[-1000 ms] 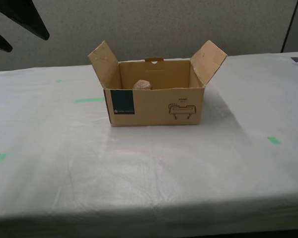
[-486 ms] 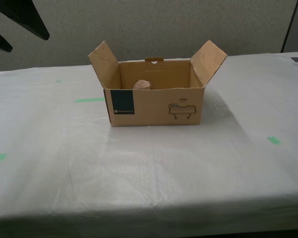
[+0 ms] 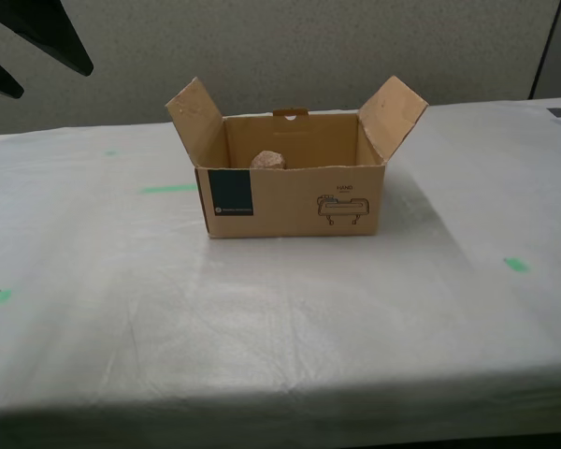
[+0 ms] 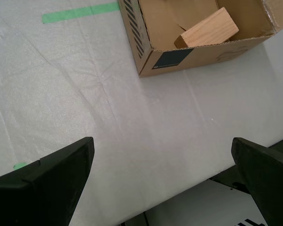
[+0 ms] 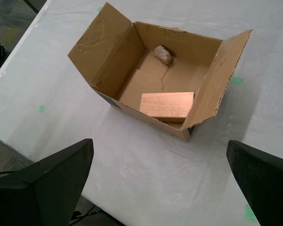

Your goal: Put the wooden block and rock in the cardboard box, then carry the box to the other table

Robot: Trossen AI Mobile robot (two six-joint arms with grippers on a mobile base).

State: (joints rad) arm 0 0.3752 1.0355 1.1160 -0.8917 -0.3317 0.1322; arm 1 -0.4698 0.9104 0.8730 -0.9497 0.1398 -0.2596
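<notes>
While the brown corrugated cardboard box (image 3: 290, 178) sits flaps-up on the white-cloth-draped table (image 3: 280, 327) with green tape marks (image 3: 167, 189), a grey speckled partition wall (image 3: 309, 47) stands behind. Inside lie the pale tan wooden block (image 5: 166, 105) and the small pinkish-brown rock (image 5: 163, 54). My first gripper (image 5: 160, 183) and my second gripper (image 4: 162, 174) hang spread wide, empty.

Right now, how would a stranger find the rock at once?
Find the open cardboard box on the white-draped table. Inside, the rock lies near the back wall. It is small, rough and lumpy, while the wooden block beside it is flat-sided.
</notes>
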